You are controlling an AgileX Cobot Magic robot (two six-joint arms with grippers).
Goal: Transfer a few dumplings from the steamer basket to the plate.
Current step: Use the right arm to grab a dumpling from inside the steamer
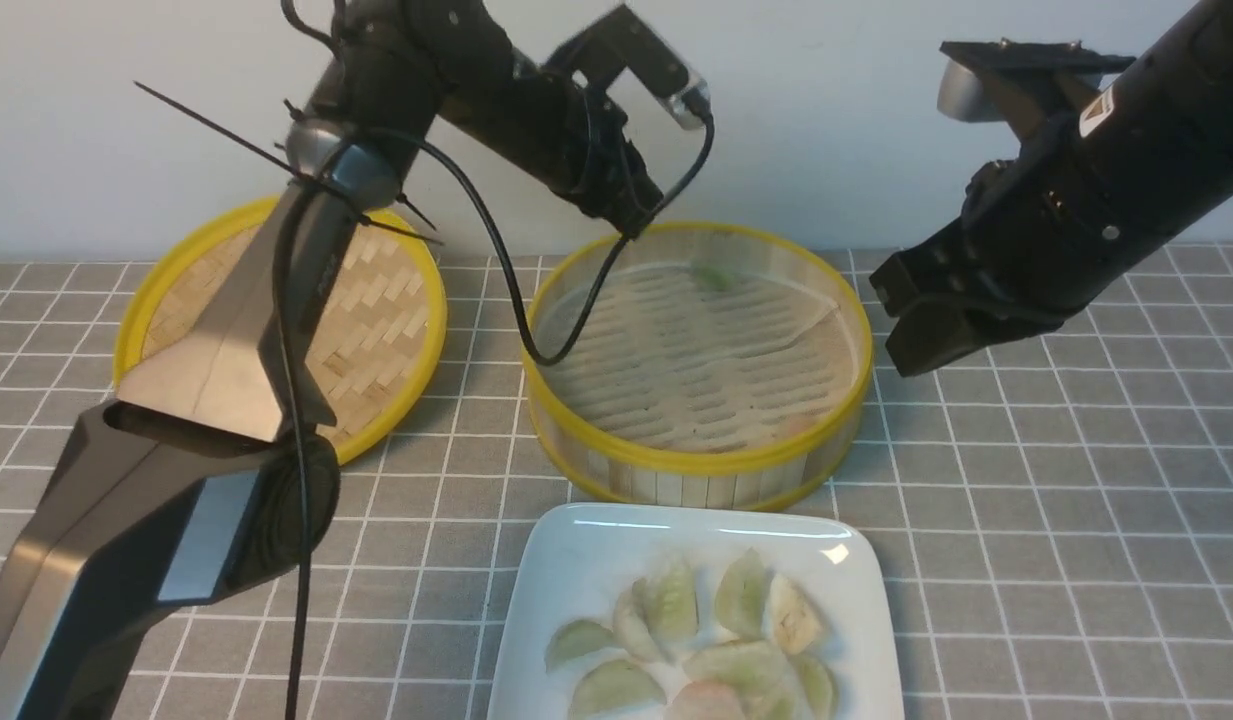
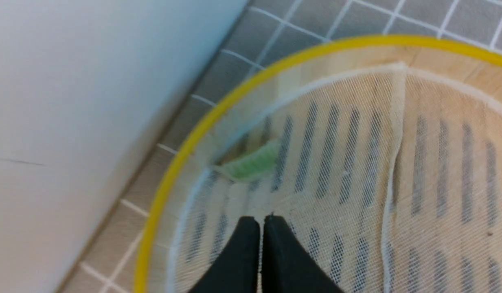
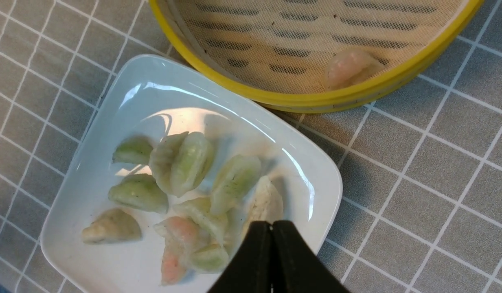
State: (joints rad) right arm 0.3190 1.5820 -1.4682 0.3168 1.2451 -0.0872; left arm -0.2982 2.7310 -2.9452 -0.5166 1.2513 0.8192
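Green dumpling (image 2: 253, 164) is lying against the far wall of the basket (image 1: 696, 462), ahead of the left gripper (image 2: 261, 219), whose empty jaws are pressing together; they should be parting to straddle it, then pinching gently. A pink dumpling (image 3: 350, 67) is sitting by the near wall. The plate (image 1: 576, 530) is holding a heap of dumplings (image 3: 185, 162); the right gripper (image 3: 271, 224) is hovering closed.

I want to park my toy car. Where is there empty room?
The tablecloth right of the plate and steamer basket is bare. So are most of the basket's floor and the plate's far half. Dumplings crowd its near half; the left arm hangs over the left side.
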